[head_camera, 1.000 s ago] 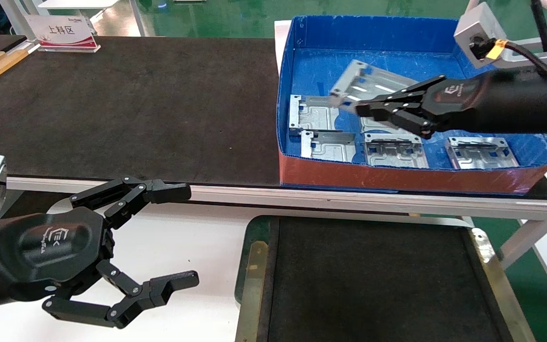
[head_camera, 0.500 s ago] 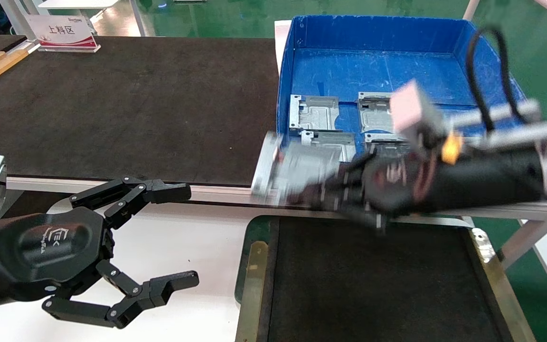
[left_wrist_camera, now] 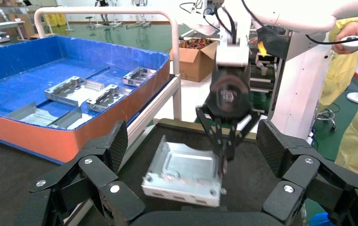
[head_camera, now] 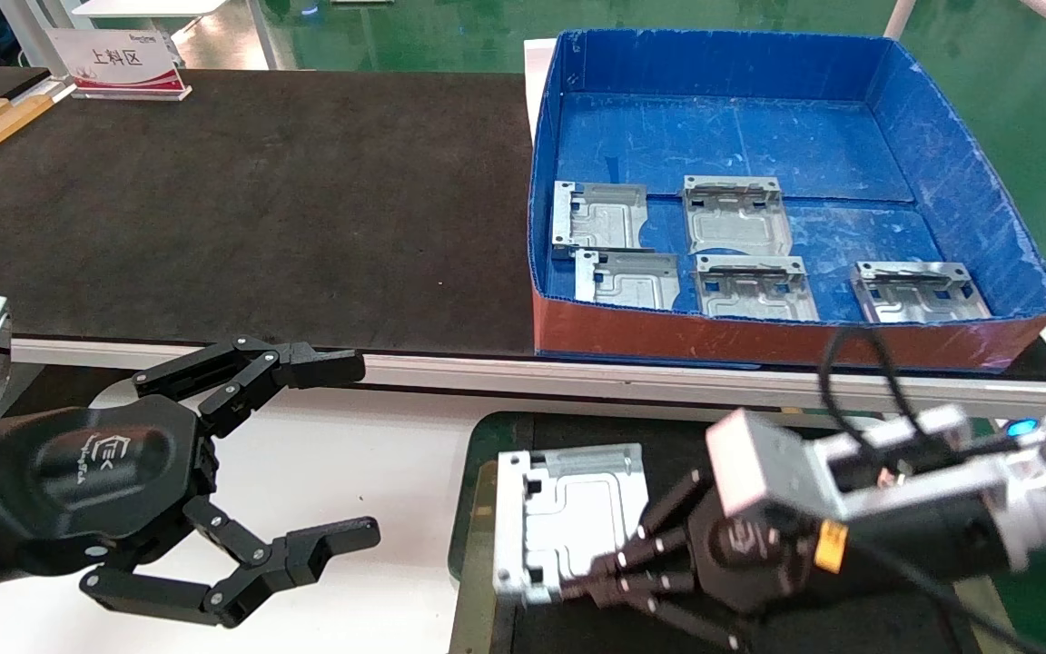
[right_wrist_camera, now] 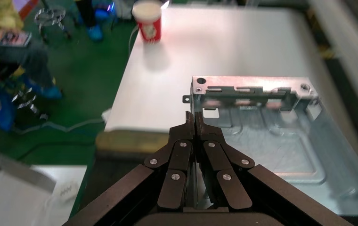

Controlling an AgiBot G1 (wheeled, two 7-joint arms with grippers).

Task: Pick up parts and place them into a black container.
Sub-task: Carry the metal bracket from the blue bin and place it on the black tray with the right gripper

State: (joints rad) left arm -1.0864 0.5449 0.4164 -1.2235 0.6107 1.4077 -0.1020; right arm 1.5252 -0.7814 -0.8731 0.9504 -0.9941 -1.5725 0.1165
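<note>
— What's in my right pincer [head_camera: 609, 572]?

— A silver plate [head_camera: 568, 518], clamped at its near edge. Shiny, stamped, winding embossed ridge, square cut-outs, folded rim with holes on the far side.

— Where from me?

— To the right of my fingertips, over the left end of the black container [head_camera: 927, 495].

— The others?

— Five parts [head_camera: 741, 213] in the blue box [head_camera: 950, 177], beyond me. Left pincer [head_camera: 341, 454] spread wide, off to the side.
</note>
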